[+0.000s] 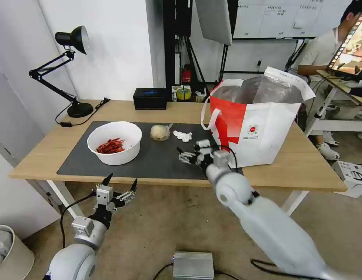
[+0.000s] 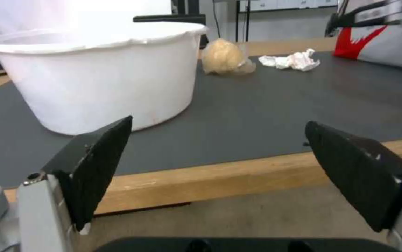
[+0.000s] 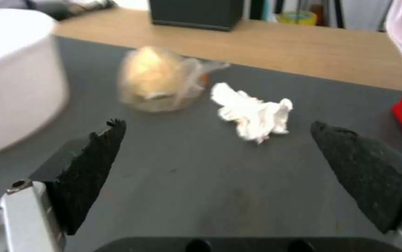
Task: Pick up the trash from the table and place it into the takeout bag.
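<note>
The white round bowl [image 1: 114, 142] sits left of centre in the head view, on the dark grey mat [image 1: 157, 159] of the table [image 1: 44, 155], with red scraps [image 1: 110, 146] heaped on its floor. The takeout bag [image 1: 259, 124] stands upright at the right of centre, mouth open to its silver foil lining; what lies inside cannot be told. Between bowl and bag, near the middle of the frame, the balled plastic wrap [image 1: 160, 132] and the crumpled white tissue [image 1: 182, 135] lie just beside each other on the mat. The right gripper [image 1: 185, 154] hovers over the mat below the tissue in the frame, its jaws spread wide and holding nothing; in the right wrist view the tissue [image 3: 252, 113] lies beyond the gap between the fingertips, apart from them. Its arm reaches up from the lower right corner. The left gripper [image 1: 120, 182] hangs at the lower left, below the table's near edge, jaws likewise spread and empty, pointing up toward the bowl [image 2: 98, 73].
</note>
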Controlling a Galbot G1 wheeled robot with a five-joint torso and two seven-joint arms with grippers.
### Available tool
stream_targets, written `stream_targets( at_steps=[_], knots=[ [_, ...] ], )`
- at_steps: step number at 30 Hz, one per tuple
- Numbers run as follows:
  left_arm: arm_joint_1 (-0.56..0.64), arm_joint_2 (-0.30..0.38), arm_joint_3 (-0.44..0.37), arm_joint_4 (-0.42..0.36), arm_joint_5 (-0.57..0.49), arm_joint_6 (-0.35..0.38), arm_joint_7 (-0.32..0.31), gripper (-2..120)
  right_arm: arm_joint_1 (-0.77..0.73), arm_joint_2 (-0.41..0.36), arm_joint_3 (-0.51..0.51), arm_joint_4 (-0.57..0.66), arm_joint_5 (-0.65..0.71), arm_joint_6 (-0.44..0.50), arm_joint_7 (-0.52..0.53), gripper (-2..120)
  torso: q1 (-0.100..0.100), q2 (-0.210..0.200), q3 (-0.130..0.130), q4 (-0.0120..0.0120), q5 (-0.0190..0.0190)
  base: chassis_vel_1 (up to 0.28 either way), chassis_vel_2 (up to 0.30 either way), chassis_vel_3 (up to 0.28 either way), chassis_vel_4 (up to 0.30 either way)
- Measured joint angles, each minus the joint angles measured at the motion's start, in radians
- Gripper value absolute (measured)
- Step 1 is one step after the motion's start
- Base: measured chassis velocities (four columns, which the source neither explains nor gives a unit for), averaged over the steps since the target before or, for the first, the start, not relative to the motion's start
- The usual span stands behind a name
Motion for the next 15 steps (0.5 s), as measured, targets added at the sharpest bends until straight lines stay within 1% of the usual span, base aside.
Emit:
stream_targets(
  at_steps=[1,2,5,6,8,9,11,12,15],
  knots=[
    [-0.001,-0.001,0.001,0.004,0.001,0.0,0.0,100,0.031,0.017,-0.013,-0.038,0.004,-0.01,0.017,100,0.0,0.0,0.0,0.0,-0.0001,0.0,0.0,0.0,0.0],
    [-0.001,-0.001,0.001,0.004,0.001,0.0,0.0,100,0.031,0.017,-0.013,-0.038,0.004,-0.01,0.017,100,0.0,0.0,0.0,0.0,-0.0001,0.0,0.0,0.0,0.0],
    [-0.001,-0.002,0.005,0.013,0.005,0.0,0.0,100,0.11,0.066,-0.04,-0.135,0.006,-0.039,0.057,100,0.0,0.0,0.0,0.0,-0.0002,0.0,0.0,0.0,0.0],
    [-0.001,-0.002,0.005,0.013,0.005,0.0,0.0,100,0.11,0.066,-0.04,-0.135,0.006,-0.039,0.057,100,0.0,0.0,0.0,0.0,-0.0002,0.0,0.0,0.0,0.0],
    [-0.001,-0.003,0.007,0.016,0.006,-0.001,0.0,100,0.14,0.087,-0.055,-0.176,0.006,-0.06,0.076,100,0.0,0.0,0.0,-0.0001,-0.0001,0.0,0.0,0.0,0.0],
    [-0.001,-0.003,0.007,0.016,0.006,-0.001,0.0,100,0.14,0.087,-0.055,-0.176,0.006,-0.06,0.076,100,0.0,0.0,0.0,-0.0001,-0.0001,0.0,0.0,0.0,0.0],
    [-0.002,-0.003,0.01,0.02,0.006,-0.001,0.0,100,0.168,0.11,-0.062,-0.226,0.007,-0.077,0.092,100,0.0,0.0,0.0,-0.0001,-0.0002,0.0,0.0,0.0,0.0],
    [-0.002,-0.003,0.01,0.02,0.006,-0.001,0.0,100,0.168,0.11,-0.062,-0.226,0.007,-0.077,0.092,100,0.0,0.0,0.0,-0.0001,-0.0002,0.0,0.0,0.0,0.0],
    [-0.008,0.0,0.014,0.027,0.006,-0.002,0.0,100,0.212,0.172,-0.056,-0.355,0.034,-0.081,0.089,100,0.0,0.0,0.0,0.0,-0.0001,0.0,0.0,0.0,0.0]
  ],
)
